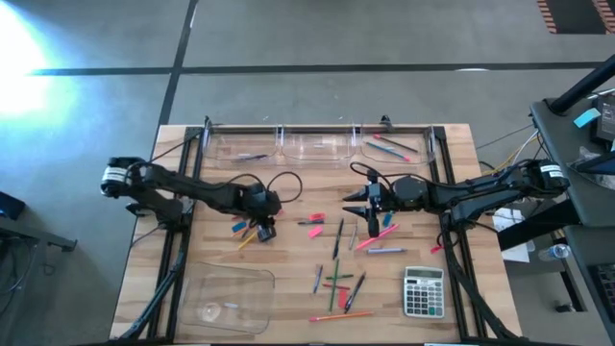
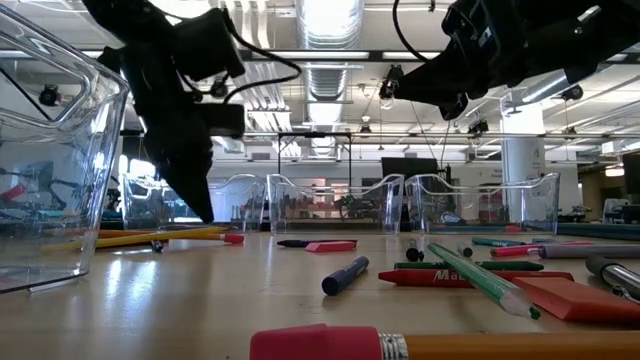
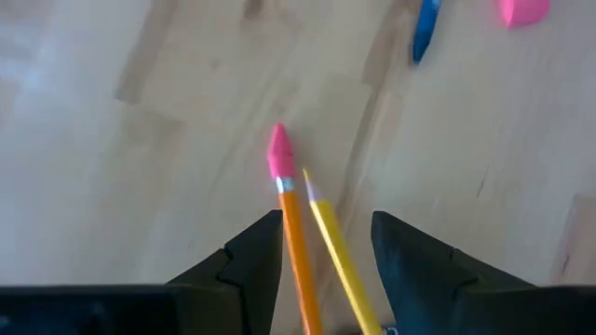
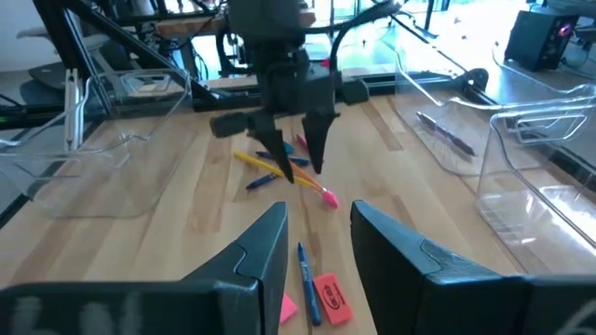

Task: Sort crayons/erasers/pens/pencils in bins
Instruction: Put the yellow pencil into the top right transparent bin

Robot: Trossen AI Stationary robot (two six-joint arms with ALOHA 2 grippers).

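Observation:
My left gripper [image 3: 326, 223] points steeply down, open, close over the wood at the table's left. An orange pencil [image 3: 295, 223] with a pink eraser tip [image 3: 279, 154] and a yellow pencil [image 3: 337, 251] lie flat on the table between its fingers; the left wrist view shows the fingers [image 4: 317, 149] straddling them. Whether a finger touches either pencil, I cannot tell. My right gripper [image 1: 370, 199] hovers level above the table's middle, open and holding nothing. Three clear bins [image 1: 312, 144] stand in a row at the far edge; the rightmost [image 1: 394, 147] holds a few sticks.
A blue stick [image 3: 424, 33] and a pink eraser [image 3: 523, 11] lie just beyond the pencils. Several pens, pencils, crayons and erasers are scattered at the centre [image 1: 336, 259]. A large clear tray [image 1: 226, 298] sits near left, a grey calculator [image 1: 423, 291] near right.

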